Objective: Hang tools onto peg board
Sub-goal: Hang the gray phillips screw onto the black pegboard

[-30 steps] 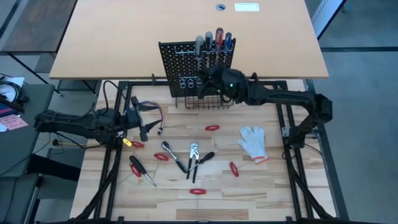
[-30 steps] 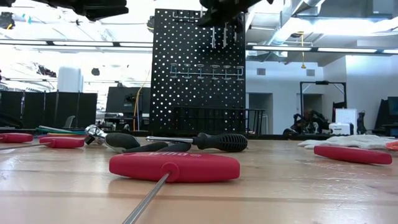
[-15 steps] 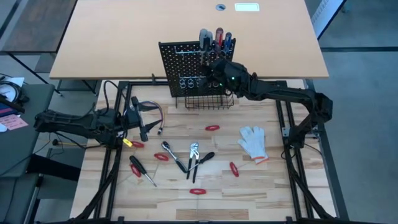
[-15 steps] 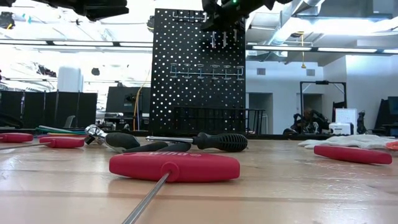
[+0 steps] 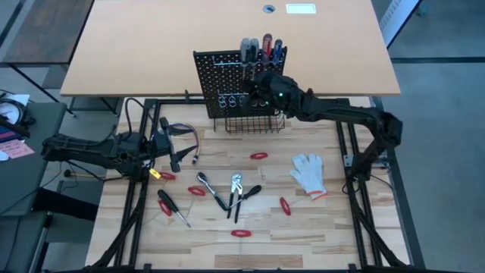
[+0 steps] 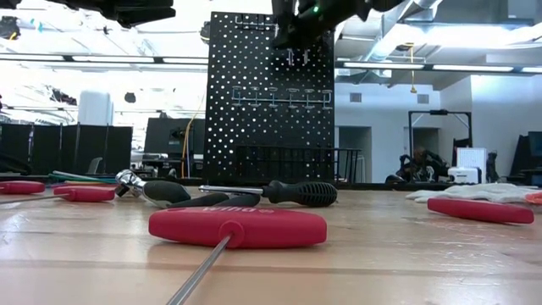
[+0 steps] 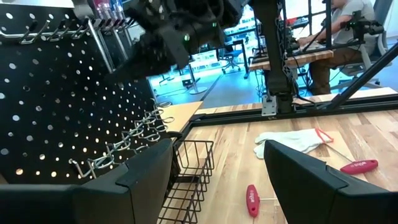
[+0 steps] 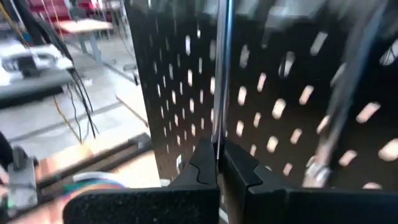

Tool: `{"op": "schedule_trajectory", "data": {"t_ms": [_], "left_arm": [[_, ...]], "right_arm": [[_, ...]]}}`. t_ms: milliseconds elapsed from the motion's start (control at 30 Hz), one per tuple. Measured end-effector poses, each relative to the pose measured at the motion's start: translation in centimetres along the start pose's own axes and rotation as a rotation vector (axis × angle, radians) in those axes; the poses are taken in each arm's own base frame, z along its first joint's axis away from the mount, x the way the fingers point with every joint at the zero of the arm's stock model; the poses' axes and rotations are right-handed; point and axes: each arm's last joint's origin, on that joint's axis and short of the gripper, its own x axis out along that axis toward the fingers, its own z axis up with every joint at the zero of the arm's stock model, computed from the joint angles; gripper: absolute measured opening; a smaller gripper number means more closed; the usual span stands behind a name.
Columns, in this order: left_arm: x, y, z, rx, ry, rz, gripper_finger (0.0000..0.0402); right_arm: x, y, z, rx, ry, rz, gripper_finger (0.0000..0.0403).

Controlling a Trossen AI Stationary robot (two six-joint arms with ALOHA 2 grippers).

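Observation:
The black peg board (image 5: 227, 80) stands upright at the table's far side. Grey, red and blue screwdriver handles (image 5: 267, 44) stick up from its top holders. My right gripper (image 5: 264, 88) is high up against the board's front and shut on a thin silvery screwdriver shaft (image 8: 221, 81); its handle is outside the right wrist view. Loose on the table lie a ratchet wrench (image 5: 206, 184), pliers (image 5: 235, 188), black-handled screwdrivers (image 5: 171, 206) and several red-handled tools (image 5: 259, 156). My left gripper (image 5: 173, 148) waits open at the table's left. My right gripper pinches the screwdriver's bare shaft (image 8: 219, 134) between its two fingers. The fingers lie across the shaft and point toward the board. The shaft stands upright close in front of the board's holes. In the low view several shafts hang below the gripper (image 6: 296, 24), clear of the table.
A black wire basket (image 5: 254, 121) sits at the board's foot, with ring holders (image 5: 231, 98) above it. A white glove (image 5: 309, 173) lies at the right and a bundle of coloured cables (image 5: 188, 136) near my left gripper. A person sits beyond the table (image 7: 345, 25).
My right gripper has gone toward the table's far edge, closer to the peg board's upper part, and stays shut.

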Motion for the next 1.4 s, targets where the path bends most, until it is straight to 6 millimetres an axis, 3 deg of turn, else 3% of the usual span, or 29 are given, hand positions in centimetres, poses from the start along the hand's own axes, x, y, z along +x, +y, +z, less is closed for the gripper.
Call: {"op": "schedule_trajectory", "data": {"t_ms": [233,933,1200,1400], "left_arm": [[0.0,0.0,0.0,0.0,0.001,0.0,0.0251],[0.0,0.0,-0.1,-0.001,0.009,-0.004,0.0251],[0.0,0.0,-0.1,-0.003,0.008,-0.004,0.0251],[0.0,0.0,-0.1,-0.004,0.009,-0.005,0.0251]], "right_arm": [[1.4,-0.2,-1.1,0.002,0.004,-0.007,0.0001],[1.5,-1.2,-0.7,0.05,0.095,-0.046,0.0003],[1.5,-1.1,-1.0,0.039,0.122,-0.049,0.0043],[1.2,-0.4,-2.0,-0.067,0.2,-0.033,0.0093]]}}
